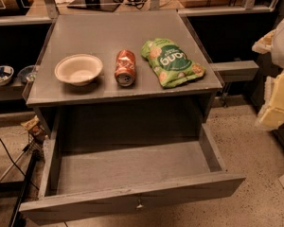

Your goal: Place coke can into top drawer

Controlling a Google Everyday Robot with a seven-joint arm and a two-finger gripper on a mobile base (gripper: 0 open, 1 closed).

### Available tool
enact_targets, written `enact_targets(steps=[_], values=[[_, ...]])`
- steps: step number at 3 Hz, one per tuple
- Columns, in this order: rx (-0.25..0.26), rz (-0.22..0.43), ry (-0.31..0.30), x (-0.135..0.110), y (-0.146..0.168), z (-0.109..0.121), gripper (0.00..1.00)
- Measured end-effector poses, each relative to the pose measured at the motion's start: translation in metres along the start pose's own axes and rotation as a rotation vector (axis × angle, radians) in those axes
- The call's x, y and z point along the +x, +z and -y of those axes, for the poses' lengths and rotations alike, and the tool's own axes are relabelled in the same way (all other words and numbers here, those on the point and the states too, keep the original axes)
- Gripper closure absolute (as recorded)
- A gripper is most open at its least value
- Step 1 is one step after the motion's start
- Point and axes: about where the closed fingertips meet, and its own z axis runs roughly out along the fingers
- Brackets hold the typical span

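One coke can (125,67) lies on its side on the cabinet top (109,30), between bowl (78,69) and snack bag (172,62), above the open top drawer (132,167): probably light, thin-walled, apt to roll, best pinched across its middle; gripper (277,86) at right edge, open.

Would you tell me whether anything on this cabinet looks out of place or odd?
The coke can lies on its side on the cabinet top, between the bowl and the green snack bag, not upright. The top drawer is pulled open. The gripper is at the right edge, clear of it.
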Motion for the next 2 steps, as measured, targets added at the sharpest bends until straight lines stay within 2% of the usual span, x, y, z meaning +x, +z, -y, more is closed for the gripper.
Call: enact_targets(steps=[1,2], values=[[0.013,-0.011,-0.008,-0.011,0.006,0.006,0.0],[0.008,-0.055,0.014,-0.022,0.019,0.017,0.0]])
